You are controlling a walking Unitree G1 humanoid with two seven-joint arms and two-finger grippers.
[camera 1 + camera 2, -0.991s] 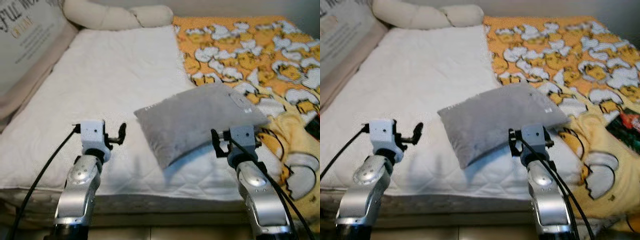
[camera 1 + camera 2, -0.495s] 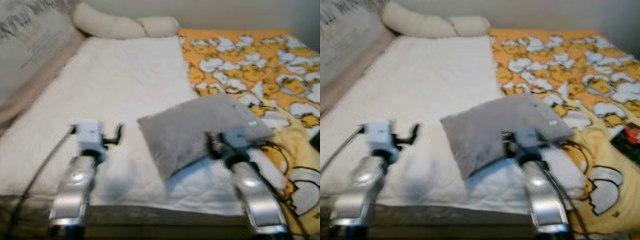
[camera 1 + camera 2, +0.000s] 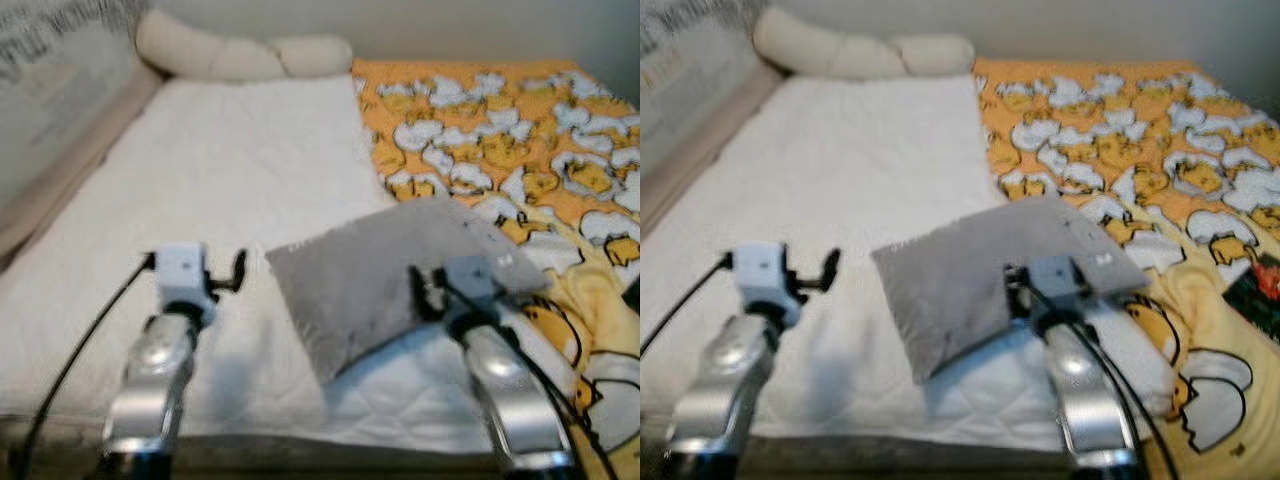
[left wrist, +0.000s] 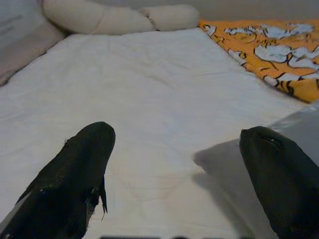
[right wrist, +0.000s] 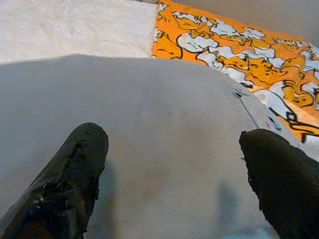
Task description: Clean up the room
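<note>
we are looking down at a bed with a white quilted mattress pad (image 3: 230, 170). a grey pillow (image 3: 370, 265) is lying flat on it near the front edge, its long axis running on a diagonal from the near left toward the far right, so that its far right corner is overlapping the orange-and-yellow patterned blanket (image 3: 500, 110) covering the right side of the bed. a cream bolster (image 3: 240, 55) is lying along the head of the bed, and a light printed cushion (image 3: 50, 90) is leaning at the far left.

we are holding our right gripper (image 5: 174, 164) just above the near right part of the pillow, its two black fingers (image 5: 70, 184) spread wide apart and gripping nothing; grey fabric is showing between them in the right wrist view. we are holding our left gripper (image 4: 177, 169) over bare mattress pad just to the left of the pillow, its fingers (image 4: 75, 174) likewise spread wide and empty, with the pillow's far left corner lying beside one fingertip.
</note>
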